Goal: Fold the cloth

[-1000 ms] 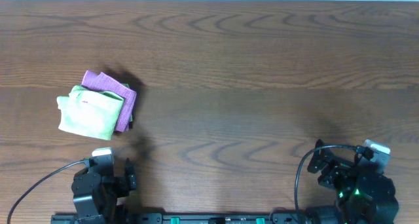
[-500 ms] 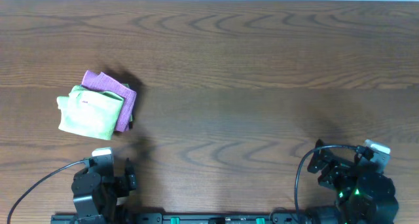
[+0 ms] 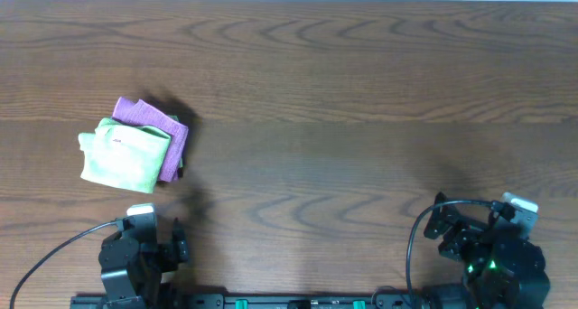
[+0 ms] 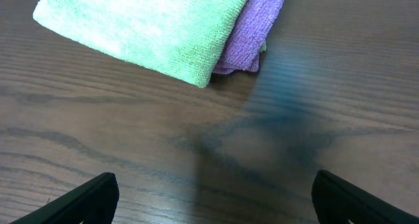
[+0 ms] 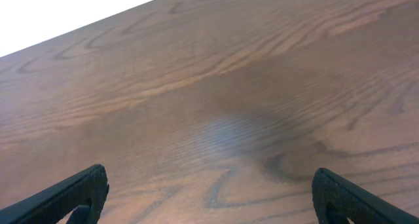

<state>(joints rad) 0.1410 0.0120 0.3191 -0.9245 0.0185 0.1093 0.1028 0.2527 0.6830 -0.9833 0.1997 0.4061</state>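
A folded green cloth (image 3: 125, 155) lies atop a folded purple cloth (image 3: 155, 121) on the left of the wooden table (image 3: 361, 92); the left wrist view alone shows their terry weave; the right wrist view shows only wood grain; both arms crouch at the near edge; the left gripper (image 4: 216, 178) and right gripper (image 5: 209, 175) have jaws wide apart

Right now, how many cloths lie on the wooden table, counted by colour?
Light green folded terry cloth: 2
Purple folded terry cloth: 1
Total: 3
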